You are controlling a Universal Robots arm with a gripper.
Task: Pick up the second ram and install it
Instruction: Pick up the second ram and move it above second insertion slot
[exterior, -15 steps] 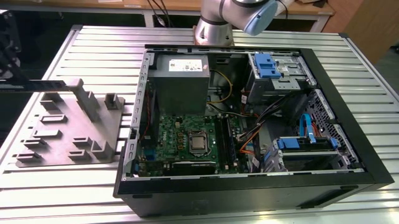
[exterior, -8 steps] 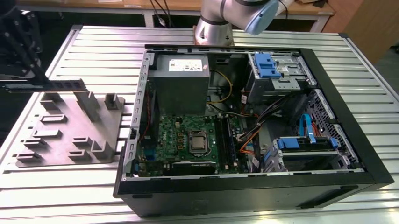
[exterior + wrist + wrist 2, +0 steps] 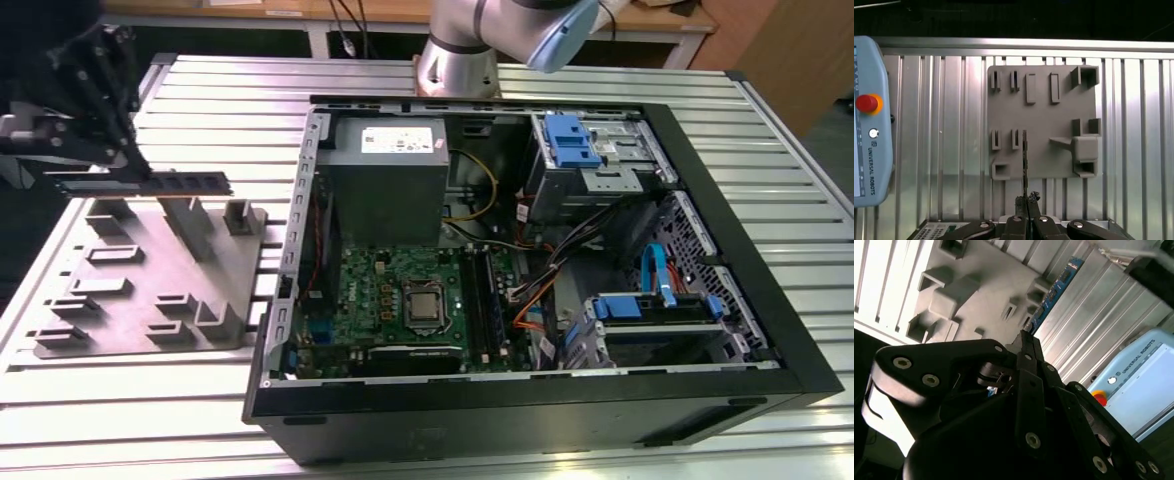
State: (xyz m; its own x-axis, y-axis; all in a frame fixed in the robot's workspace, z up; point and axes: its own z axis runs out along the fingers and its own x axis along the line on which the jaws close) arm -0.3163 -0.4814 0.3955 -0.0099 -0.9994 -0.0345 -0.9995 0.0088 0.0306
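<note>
One memory stick is up in the air: the second ram [image 3: 174, 183] lies level, clenched between the closed fingers of the gripper [image 3: 124, 172], at about ten o'clock in the exterior view. It hangs just over the upright posts of the grey fixture plate [image 3: 134, 310]; whether it touches the tallest post cannot be told from here.

In the first wrist view the gripper [image 3: 1026, 199] pinches the second ram [image 3: 1025, 160] edge-on, so the stick shows as a thin dark line running out from the fingertips across the fixture plate [image 3: 1049, 120]. Its far end lies beside one of the plate's narrow slots. In the second wrist view the black linkage of the gripper [image 3: 1026, 340] fills the foreground, and the second ram [image 3: 1054, 290] reaches away from it, showing its blue face and a row of small chips.

The plate rests on a slatted aluminium table [image 3: 227, 100]. At three o'clock from it stands an open computer case [image 3: 534, 400], well apart from the stick. The green motherboard [image 3: 380, 290] lies in the case floor, around six o'clock in the frame.

The silver arm base [image 3: 461, 50] rises at twelve o'clock – behind the case. A pale blue teach pendant [image 3: 871, 165] with a red button [image 3: 866, 103] lies on the table near the plate and shows in both wrist views.
</note>
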